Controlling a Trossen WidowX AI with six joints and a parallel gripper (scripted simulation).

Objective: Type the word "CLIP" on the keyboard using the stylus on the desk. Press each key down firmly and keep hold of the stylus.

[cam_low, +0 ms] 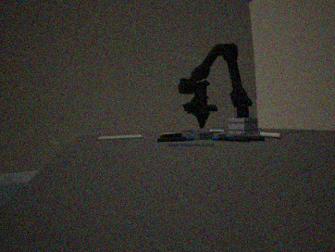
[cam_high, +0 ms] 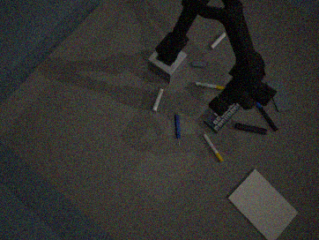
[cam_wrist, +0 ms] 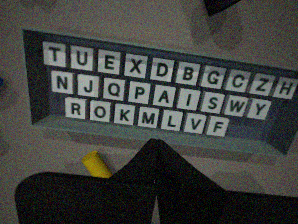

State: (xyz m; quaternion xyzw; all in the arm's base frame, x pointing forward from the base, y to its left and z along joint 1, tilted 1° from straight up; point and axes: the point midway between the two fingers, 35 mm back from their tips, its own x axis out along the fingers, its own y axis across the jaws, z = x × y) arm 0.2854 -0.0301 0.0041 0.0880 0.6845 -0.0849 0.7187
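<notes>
The keyboard (cam_high: pixel 222 120) (cam_wrist: pixel 250 126) is a shallow grey-blue tray with white letter keys in three rows. In the wrist view, C (cam_wrist: pixel 238 80) is in the far row, I (cam_wrist: pixel 188 99) and P (cam_wrist: pixel 139 92) in the middle row, and L (cam_wrist: pixel 171 120) in the near row. My gripper (cam_low: pixel 202 127) (cam_wrist: pixel 154 145) is shut and empty, its tips pointing down above the keyboard's near edge, below the M and L keys in the wrist view. A slim blue pen with a thin tip (cam_high: pixel 177 126), possibly the stylus, lies apart from the keyboard.
White-and-yellow sticks (cam_high: pixel 213 147) (cam_high: pixel 209 85) lie near the keyboard, as do a black stick (cam_high: pixel 250 128) and a blue-ended black marker (cam_high: pixel 268 118). White sticks (cam_high: pixel 159 100) (cam_high: pixel 218 41) lie farther off. A pale flat pad (cam_high: pixel 263 205) is at lower right.
</notes>
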